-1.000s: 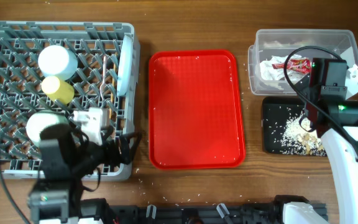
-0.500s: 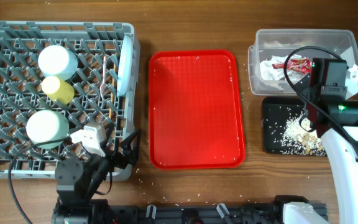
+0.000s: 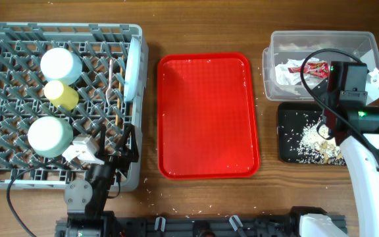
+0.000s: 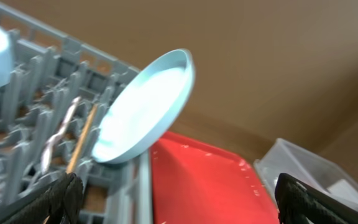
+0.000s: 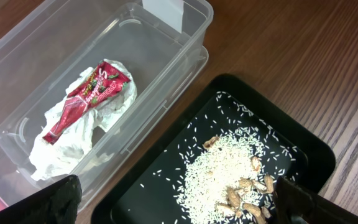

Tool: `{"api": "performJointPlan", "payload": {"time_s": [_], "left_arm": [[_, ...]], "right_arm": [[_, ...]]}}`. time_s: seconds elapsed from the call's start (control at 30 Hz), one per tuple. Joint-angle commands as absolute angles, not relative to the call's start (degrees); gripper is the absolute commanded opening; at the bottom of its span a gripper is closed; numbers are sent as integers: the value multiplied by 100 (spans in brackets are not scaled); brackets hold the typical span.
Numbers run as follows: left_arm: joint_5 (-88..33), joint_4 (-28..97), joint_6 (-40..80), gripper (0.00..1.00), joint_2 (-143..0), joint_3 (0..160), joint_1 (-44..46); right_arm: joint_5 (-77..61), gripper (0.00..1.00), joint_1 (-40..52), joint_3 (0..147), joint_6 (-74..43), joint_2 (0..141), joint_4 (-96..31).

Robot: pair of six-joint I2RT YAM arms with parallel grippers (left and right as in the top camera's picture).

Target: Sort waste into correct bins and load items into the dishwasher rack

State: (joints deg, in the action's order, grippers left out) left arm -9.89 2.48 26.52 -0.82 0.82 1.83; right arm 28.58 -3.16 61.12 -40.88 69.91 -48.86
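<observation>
The grey dishwasher rack (image 3: 5, 39) holds a mint-green bowl (image 3: 59, 64), a yellow cup (image 3: 60, 94), a second mint-green piece (image 3: 48, 135), a fork and chopstick (image 3: 114, 72) and the upright pale blue plate (image 3: 132, 69). My left gripper (image 3: 125, 150) is open and empty at the rack's front right corner; its view shows the plate (image 4: 143, 109), fork (image 4: 58, 134) and chopstick (image 4: 82, 137). My right gripper (image 5: 179, 202) is open and empty above the black tray (image 5: 303, 149) with rice (image 5: 229, 168). The clear tub (image 5: 166, 37) holds the wrapper (image 5: 89, 96) and napkin (image 5: 67, 140).
A flat red serving tray (image 3: 207, 115) lies mid-table between the rack and the bins, with a few rice grains on it. Peanut shells (image 5: 247, 196) lie among the rice. Loose grains dot the table near its front edge.
My left arm has turned and shifted a little at the rack's front right corner, uncovering the front mint-green piece. The right arm has not moved.
</observation>
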Motion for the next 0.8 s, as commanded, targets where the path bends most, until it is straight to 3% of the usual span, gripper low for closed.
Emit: {"api": "performJointPlan", "payload": {"time_s": [0.0,0.13,0.77], "left_arm": [[-550,395,2528,100,-16,32,202],[-548,401,1638,100,-16,32,119],[-548,392,1649,100,-27,32,-113]], "right_arm": [[2956,100,-325,6125,-4051,6997,-4888],[2956,100,-325,6125,-4051,6997,-4886],[2956,100,-325,6125,-4051,6997,-4888]]}}
